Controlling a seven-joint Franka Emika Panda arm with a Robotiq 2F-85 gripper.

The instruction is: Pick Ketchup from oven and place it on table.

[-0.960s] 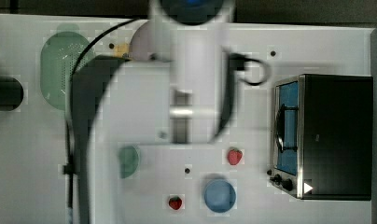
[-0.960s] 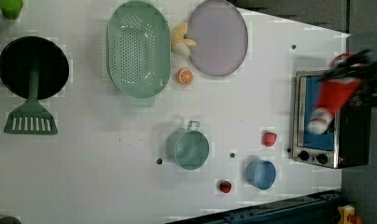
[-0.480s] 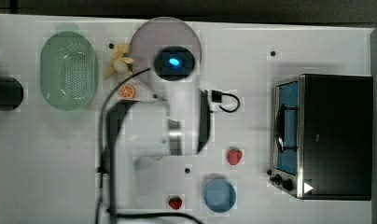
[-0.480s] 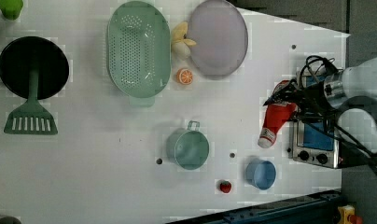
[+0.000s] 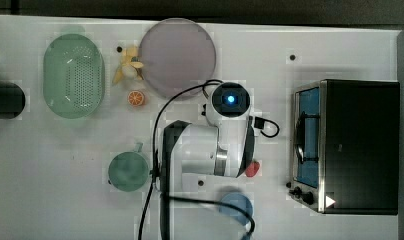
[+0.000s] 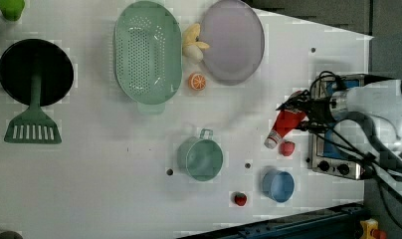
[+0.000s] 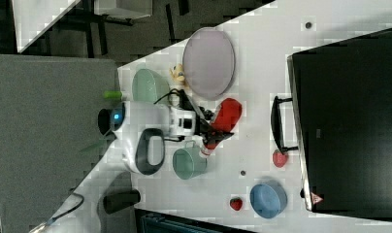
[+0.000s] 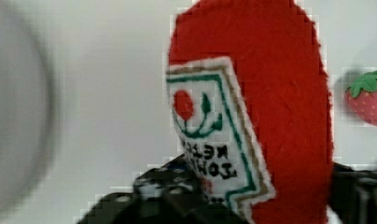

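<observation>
The Ketchup, a red bottle with a white label, hangs tilted above the white table, its white cap pointing down near a strawberry. My gripper is shut on the bottle's wide end. In the right view the Ketchup sits in the gripper between the purple plate and the oven. The wrist view has the Ketchup between dark fingers. In the top view my arm hides the bottle, left of the oven.
A green cup, a blue bowl and a second strawberry lie near the bottle. A purple plate, green colander, orange slice, black pan and spatula are farther off.
The arm has carried the Ketchup out of the oven and toward the left view's left, over the table. The bottle has stayed in the gripper.
</observation>
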